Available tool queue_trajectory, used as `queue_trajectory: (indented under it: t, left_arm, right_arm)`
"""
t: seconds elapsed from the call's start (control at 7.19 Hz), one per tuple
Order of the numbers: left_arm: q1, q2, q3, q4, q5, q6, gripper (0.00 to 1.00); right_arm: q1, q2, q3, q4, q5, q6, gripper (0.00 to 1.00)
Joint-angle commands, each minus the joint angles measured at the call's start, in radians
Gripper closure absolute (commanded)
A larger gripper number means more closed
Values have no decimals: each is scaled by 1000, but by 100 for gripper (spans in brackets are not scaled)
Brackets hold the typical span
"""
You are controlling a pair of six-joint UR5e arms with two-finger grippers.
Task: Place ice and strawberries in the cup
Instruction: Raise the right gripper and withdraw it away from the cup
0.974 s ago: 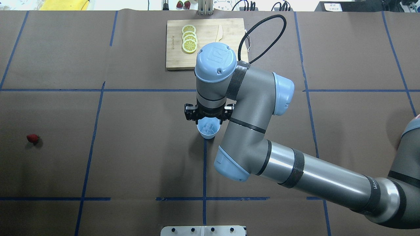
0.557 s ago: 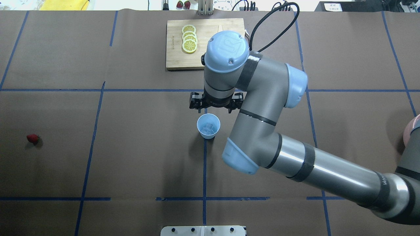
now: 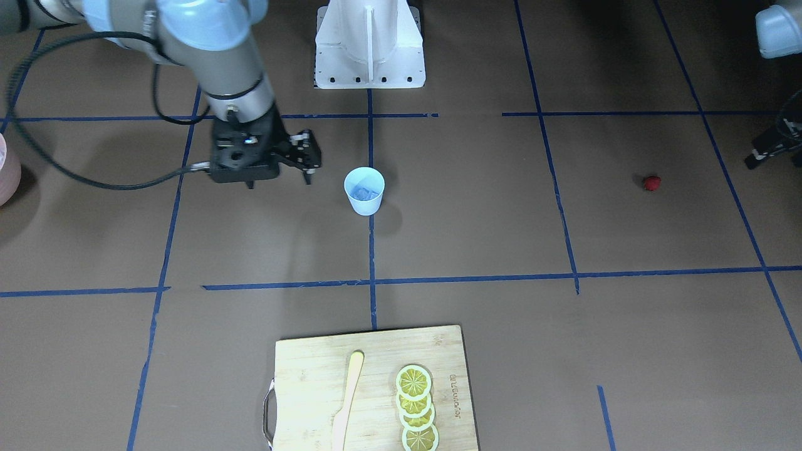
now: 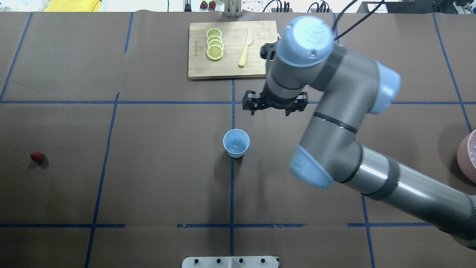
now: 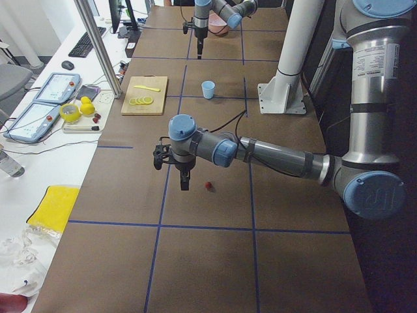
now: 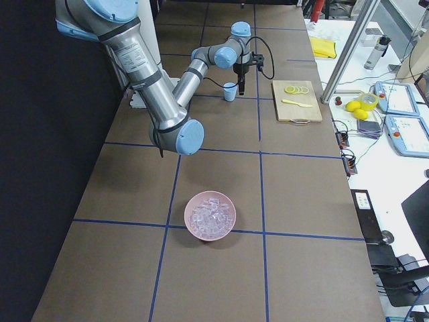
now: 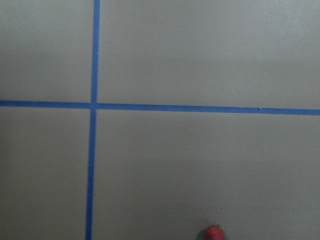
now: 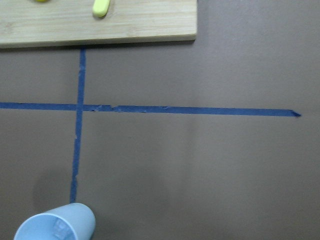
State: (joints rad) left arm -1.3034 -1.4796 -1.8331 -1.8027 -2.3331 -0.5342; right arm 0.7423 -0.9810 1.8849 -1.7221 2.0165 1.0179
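The light-blue cup (image 4: 236, 143) stands upright at the table's middle with pale ice (image 4: 236, 147) lying in it. My right gripper (image 4: 275, 106) hovers above the table, away from the cup on the cutting-board side; it is open and holds nothing. Its wrist view catches the cup (image 8: 55, 225) at the bottom left corner. The strawberry (image 4: 37, 157) lies alone far out on the robot's left. My left gripper (image 5: 184, 177) hangs high above the table, well short of the strawberry (image 5: 208, 186). It is open. The strawberry (image 7: 215, 233) peeks in at the left wrist view's bottom edge.
A wooden cutting board (image 4: 260, 67) at the far side carries lemon slices (image 4: 214, 44) and a yellow knife (image 4: 245, 48). A pink bowl (image 6: 231, 228) full of ice lumps sits at the robot's right end. The robot's white base (image 3: 369, 62) stands at the near edge.
My right arm has lifted off from over the cup and swung right and toward the cutting board. The cup with ice stays put, and so does the strawberry.
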Motion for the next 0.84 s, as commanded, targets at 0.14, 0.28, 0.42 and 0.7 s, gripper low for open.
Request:
queue_trajectory:
  t: [0.14,0.28,0.42,0.7]
  left_arm:
    - [206,59,-3,-185,182,-249,0]
    - [245,76,0,-226,205,-295,0]
    - [278,88,15,-298,225,-350,0]
    - [390,88,26,-333,311,-446,0]
  right_arm:
    - [138,-163,98,2,68,-206,1]
    - [188,-203,114,6,121,-258,1]
    - [231,-229,114,6,157,-312,1]
    - [291,-290,112,7,159,-448,1]
